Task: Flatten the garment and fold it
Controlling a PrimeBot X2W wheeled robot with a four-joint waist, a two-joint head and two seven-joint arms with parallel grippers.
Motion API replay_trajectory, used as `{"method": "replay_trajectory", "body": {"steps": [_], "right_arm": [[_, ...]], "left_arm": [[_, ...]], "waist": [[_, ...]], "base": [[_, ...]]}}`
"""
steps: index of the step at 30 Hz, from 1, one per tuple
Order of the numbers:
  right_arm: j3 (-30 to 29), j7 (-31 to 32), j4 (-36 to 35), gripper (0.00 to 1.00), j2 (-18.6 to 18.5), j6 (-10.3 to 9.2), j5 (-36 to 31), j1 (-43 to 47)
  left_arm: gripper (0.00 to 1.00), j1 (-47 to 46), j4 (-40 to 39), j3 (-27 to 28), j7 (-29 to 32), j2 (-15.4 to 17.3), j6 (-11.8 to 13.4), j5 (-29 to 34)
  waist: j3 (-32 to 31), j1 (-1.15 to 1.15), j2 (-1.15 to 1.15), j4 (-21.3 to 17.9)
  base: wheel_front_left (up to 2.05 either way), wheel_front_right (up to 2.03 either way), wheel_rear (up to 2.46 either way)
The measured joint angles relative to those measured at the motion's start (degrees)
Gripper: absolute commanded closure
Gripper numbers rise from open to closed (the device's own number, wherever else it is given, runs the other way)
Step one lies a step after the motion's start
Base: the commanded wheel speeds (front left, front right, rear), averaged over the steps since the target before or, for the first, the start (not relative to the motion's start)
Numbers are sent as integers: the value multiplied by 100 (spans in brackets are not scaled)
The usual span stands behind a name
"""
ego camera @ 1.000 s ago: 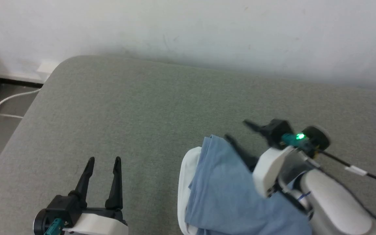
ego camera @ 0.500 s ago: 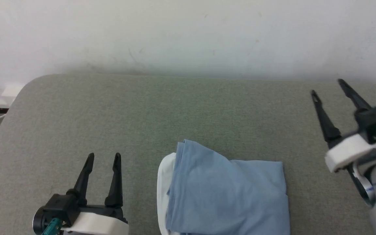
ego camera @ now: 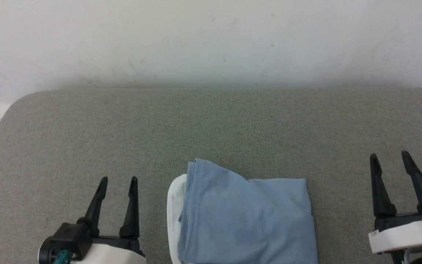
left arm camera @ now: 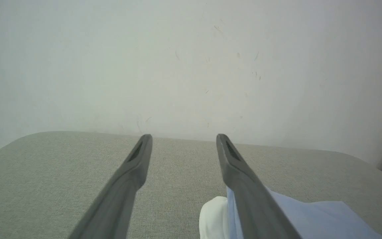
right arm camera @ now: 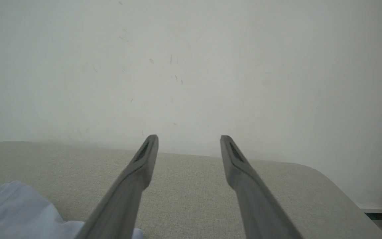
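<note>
The garment (ego camera: 245,216), light blue with a white collar at its left edge, lies folded into a compact block on the grey-green padded surface (ego camera: 196,124), near the front middle. My left gripper (ego camera: 118,180) stands open to its left, nothing between its fingers. My right gripper (ego camera: 388,157) stands open to its right, apart from the cloth. In the left wrist view the garment (left arm camera: 313,219) lies at the lower right beside my open left gripper (left arm camera: 182,136). The right wrist view has the garment (right arm camera: 18,209) at the lower left of my open right gripper (right arm camera: 187,137).
A pale wall (ego camera: 211,40) rises directly behind the padded surface. The surface's rounded left corner (ego camera: 17,104) drops to a floor strip at the far left. Bare fabric stretches between the garment and the wall.
My right arm has drawn off the garment, swung out to the right and risen a little, open throughout. The head camera has turned, shifting the scene. The left gripper has moved a little nearer the garment.
</note>
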Motion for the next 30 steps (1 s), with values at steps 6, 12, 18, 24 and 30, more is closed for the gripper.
{"method": "replay_trajectory", "body": {"steps": [6,12,18,24,30], "right_arm": [[15,-7,-140,0,175,0,-152,345],[68,29,-221,0,245,0,-160,378],[386,801,-293,0,-1,0,59,393],[818,2590,-348,0,-536,0,1151,423],[928,3939,-278,0,-632,-1,2162,394]], "left_arm": [[0,144,57,-41,0,0,0,330],[0,153,56,-44,0,1,1,375],[0,129,37,-87,0,1,1,383],[0,-18,36,-155,0,0,1,381],[0,-149,54,-219,0,0,1,372]], "waist": [[-3,0,0,-8],[40,0,0,18],[156,0,0,64],[384,1,0,139],[647,1,0,282]], "base": [[0,0,0],[0,0,0],[0,0,0],[0,0,0],[0,0,0]]}}
